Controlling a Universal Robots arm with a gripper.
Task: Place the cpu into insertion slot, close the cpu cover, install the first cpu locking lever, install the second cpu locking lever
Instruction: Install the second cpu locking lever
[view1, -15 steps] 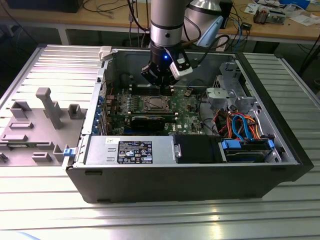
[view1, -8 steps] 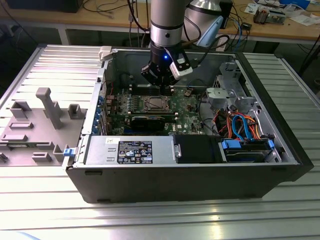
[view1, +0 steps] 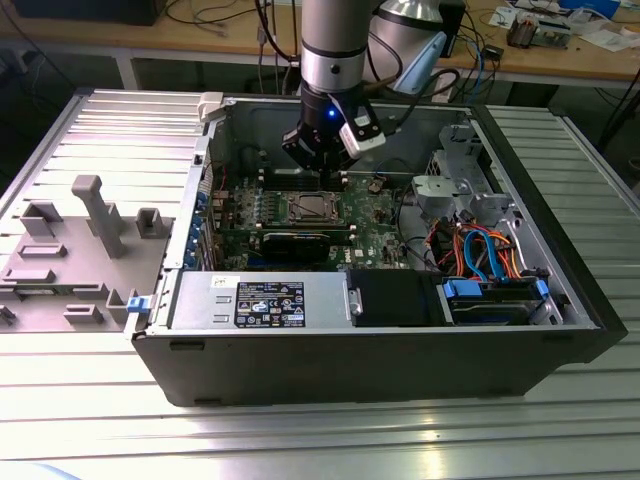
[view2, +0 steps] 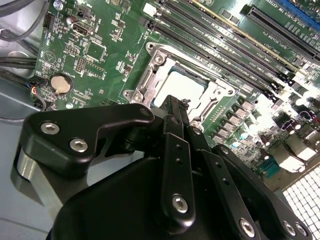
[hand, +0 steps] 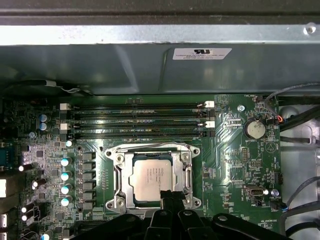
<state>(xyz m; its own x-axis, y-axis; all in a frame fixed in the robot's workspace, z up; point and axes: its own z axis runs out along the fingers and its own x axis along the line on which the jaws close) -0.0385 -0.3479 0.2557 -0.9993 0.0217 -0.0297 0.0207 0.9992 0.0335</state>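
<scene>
The arm reaches down into the open case, its gripper hanging just above the green board — right over the slot in the exterior view. In the first wrist view the cpu lies flat in the slot, its silver top showing through the window of the cover, which sits down around it. The fingertips look pressed together, with nothing between them, and their tip stands at the cpu's near edge; whether it touches I cannot tell. The second wrist view shows the same from behind the black fingers — the cpu pale and bright in its metal frame. Long memory slots run beside the socket, and a coin cell sits on the board well apart from it.
</scene>
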